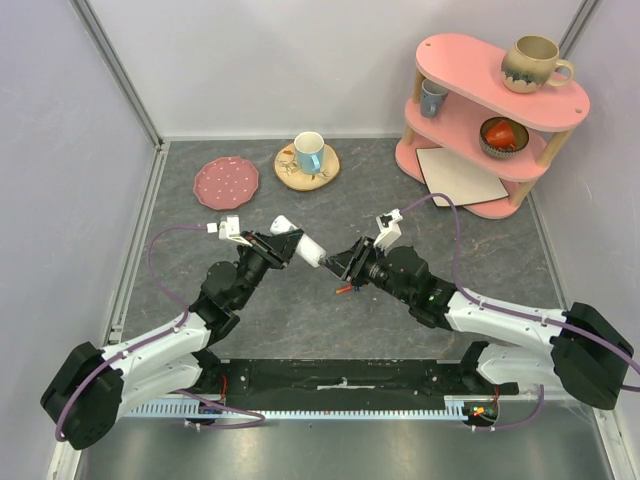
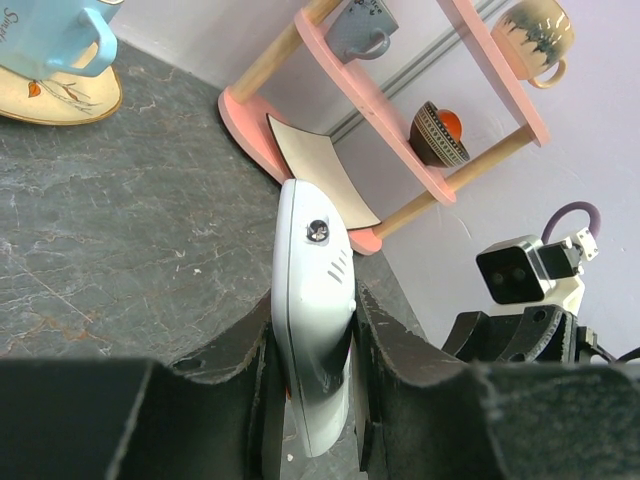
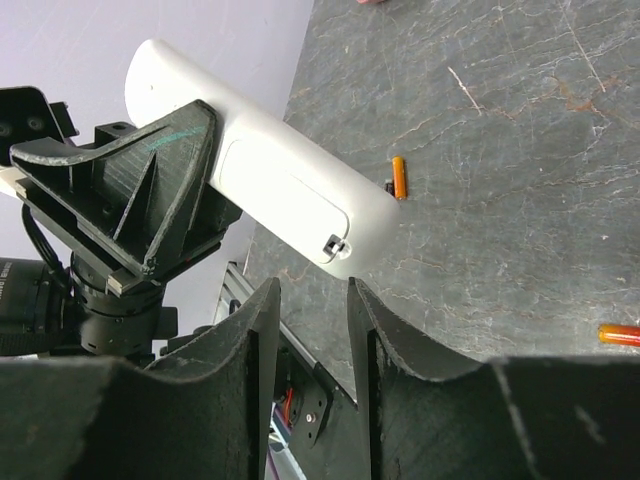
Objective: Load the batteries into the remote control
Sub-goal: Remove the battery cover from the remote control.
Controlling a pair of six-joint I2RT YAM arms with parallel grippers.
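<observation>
Between our left jaws the remote control (image 2: 312, 300) sits clamped above the tabletop (image 3: 500, 120); our right jaws gape empty just short of its cover latch (image 3: 337, 243). Prying hard could twist it loose.

The remote control (image 3: 270, 190) stands just ahead of the right end effector (image 3: 312, 292).

Our left arm (image 1: 160, 352) rises from the lower left of the frame, our right arm (image 1: 500, 320) from the lower right, wrists nearly meeting at centre. Our left gripper (image 1: 283, 245) clamps the remote control (image 1: 306, 249); on our right gripper (image 3: 312, 300) the jaws stand parted.
</observation>
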